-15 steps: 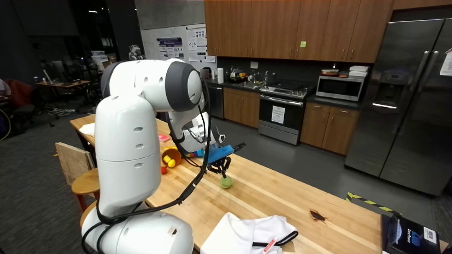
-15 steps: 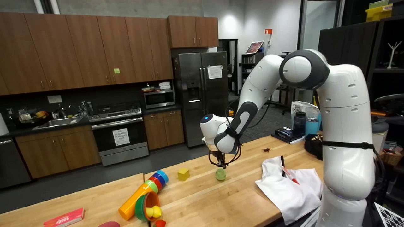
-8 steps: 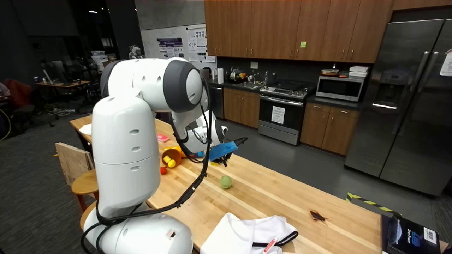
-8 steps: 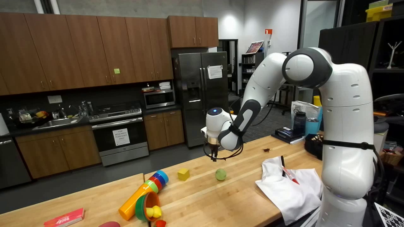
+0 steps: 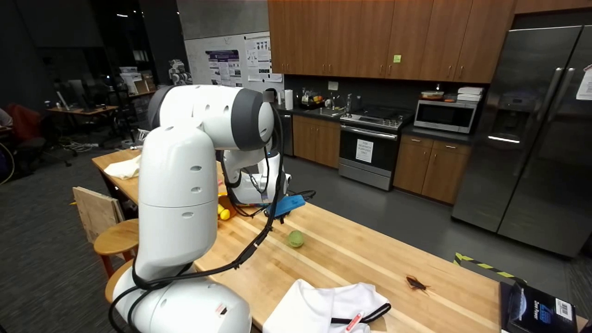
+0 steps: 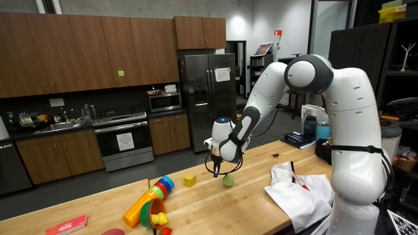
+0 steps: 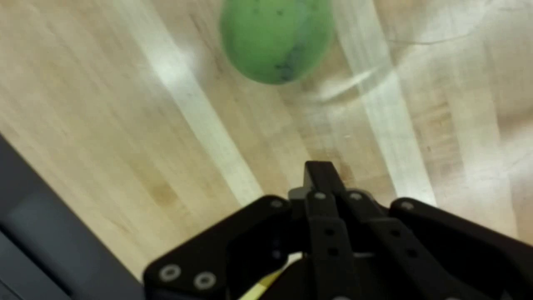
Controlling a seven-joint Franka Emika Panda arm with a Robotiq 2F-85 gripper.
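Brown wall cabinets (image 6: 81, 54) hang at the back, and in front of them stretches a butcher-block table (image 6: 215, 215). A white Panda arm (image 6: 354, 130) reaches over it, its end pointing down. On the table lie a white cloth (image 5: 314, 305) and, well apart from that, a stack of nested cups (image 6: 148, 198) on its side, with a green-and-orange cup (image 6: 144, 213) just beside it. The gripper (image 6: 215, 175) hangs above the table with its fingers (image 7: 320, 177) pressed fully together, and it has hold of nothing. In an exterior view it hangs between a yellow cube (image 6: 189, 180) and a green ball (image 6: 228, 180); the ball rests on the table, near the fingertips but apart from them, and in the wrist view dark specks show on it. A red marker (image 5: 354, 322) lies on the cloth, and a brown cockroach figure (image 5: 416, 283) lies on the table
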